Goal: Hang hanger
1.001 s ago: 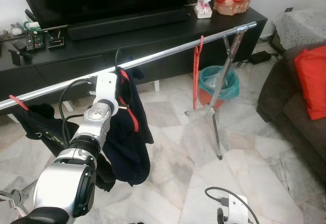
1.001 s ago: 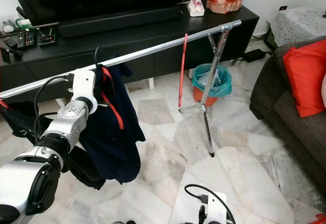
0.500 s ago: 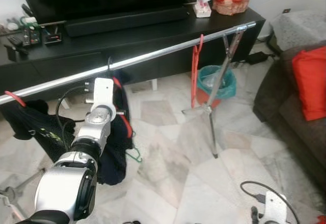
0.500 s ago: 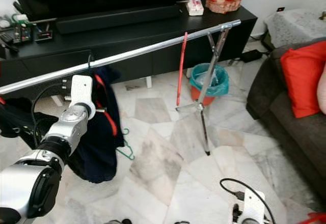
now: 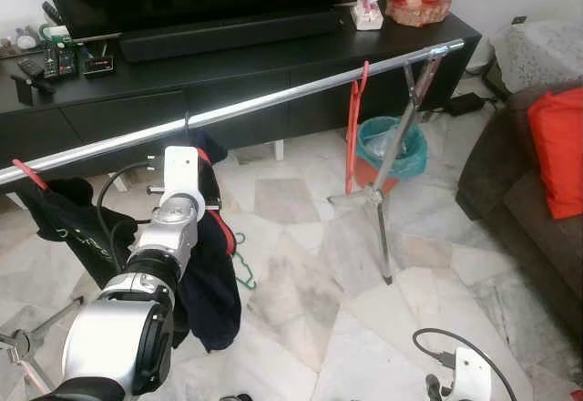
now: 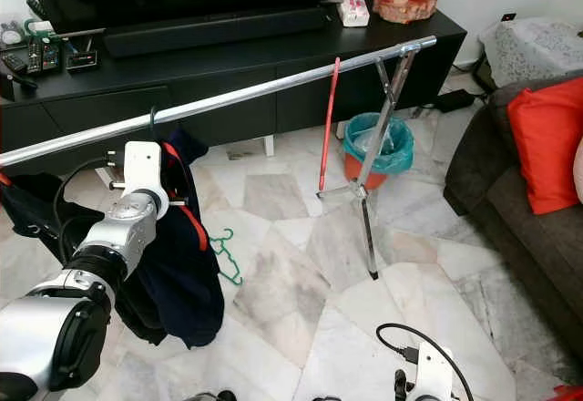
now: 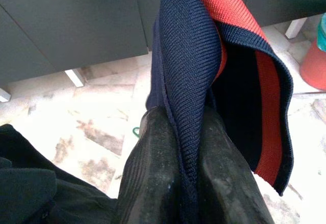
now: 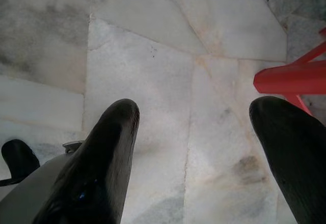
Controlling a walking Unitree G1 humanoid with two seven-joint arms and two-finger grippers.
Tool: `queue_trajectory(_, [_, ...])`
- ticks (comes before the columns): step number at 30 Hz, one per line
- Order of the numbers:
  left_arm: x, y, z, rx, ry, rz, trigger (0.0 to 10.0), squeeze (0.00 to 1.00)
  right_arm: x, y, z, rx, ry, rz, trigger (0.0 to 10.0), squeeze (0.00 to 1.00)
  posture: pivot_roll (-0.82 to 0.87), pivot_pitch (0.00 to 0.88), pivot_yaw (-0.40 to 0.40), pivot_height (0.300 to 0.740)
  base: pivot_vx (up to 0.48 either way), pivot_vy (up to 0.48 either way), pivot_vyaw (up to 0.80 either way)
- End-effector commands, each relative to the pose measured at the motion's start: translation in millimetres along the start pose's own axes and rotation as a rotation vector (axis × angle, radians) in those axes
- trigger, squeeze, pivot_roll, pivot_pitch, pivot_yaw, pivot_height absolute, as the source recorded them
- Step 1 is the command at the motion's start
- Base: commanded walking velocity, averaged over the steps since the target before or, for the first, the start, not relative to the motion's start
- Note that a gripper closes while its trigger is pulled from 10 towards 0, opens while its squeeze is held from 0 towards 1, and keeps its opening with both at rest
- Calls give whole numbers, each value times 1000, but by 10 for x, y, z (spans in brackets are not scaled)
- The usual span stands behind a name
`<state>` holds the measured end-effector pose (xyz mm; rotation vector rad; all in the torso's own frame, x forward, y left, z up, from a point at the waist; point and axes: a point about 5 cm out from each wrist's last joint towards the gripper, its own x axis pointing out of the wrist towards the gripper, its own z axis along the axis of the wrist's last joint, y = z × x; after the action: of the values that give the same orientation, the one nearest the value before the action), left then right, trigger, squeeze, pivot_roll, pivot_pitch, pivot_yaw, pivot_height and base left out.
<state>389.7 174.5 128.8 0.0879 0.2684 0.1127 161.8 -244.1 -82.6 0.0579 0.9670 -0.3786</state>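
Item: navy garment (image 6: pixel 182 264) with red trim, on a hanger whose hook (image 6: pixel 152 117) sat at the rail (image 6: pixel 273 89), directly above the left gripper (image 7: pixel 175 132). Left gripper: fingers pinched tight on a fold of the knit, just below the rail. Beyond it, along the rail: red hanger (image 6: pixel 327 123); below, on the floor (image 6: pixel 291 282): a green hanger (image 6: pixel 225 253). Right gripper (image 8: pixel 191 147): spread wide, empty, low over floor. Risk, judged: if the hook was not fully seated, letting go or dragging cloth could tip the hanger off.
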Motion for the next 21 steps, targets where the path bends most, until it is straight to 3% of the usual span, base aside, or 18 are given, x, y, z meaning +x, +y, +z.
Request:
queue_trajectory(1, [-17, -34, -115, 10, 41, -23, 10000, 0, -10, -20, -77, 5, 29, -2, 10000, 0, -54, 90, -2, 740, 0, 0, 0])
queue_trajectory(4, [-40, -63, -192, 18, 47, -40, 10000, 0, -11, 0, -79, 6, 29, 6, 10000, 0, -49, 91, -1, 740, 0, 0, 0])
queue_trajectory(5, [-42, -61, -191, 16, 43, -39, 10000, 384, -11, 6, -78, 6, 29, 8, 10000, 0, -46, 91, -2, 740, 0, 0, 0])
queue_trajectory(6, [-42, -60, -186, 14, 38, -40, 10000, 659, -11, 10, -77, 5, 29, 10, 10000, 0, -46, 91, -2, 740, 0, 0, 0])
queue_trajectory(7, [-45, -62, -165, 9, 18, -52, 10000, 1000, -11, 25, -77, 3, 30, 14, 10000, 0, -46, 91, -2, 740, 0, 0, 0])
queue_trajectory(21, [-104, -131, -32, -11, -82, -117, 10000, 1000, -16, 122, -93, -13, 33, 41, 10000, 0, -34, 100, 4, 740, 0, 0, 0])
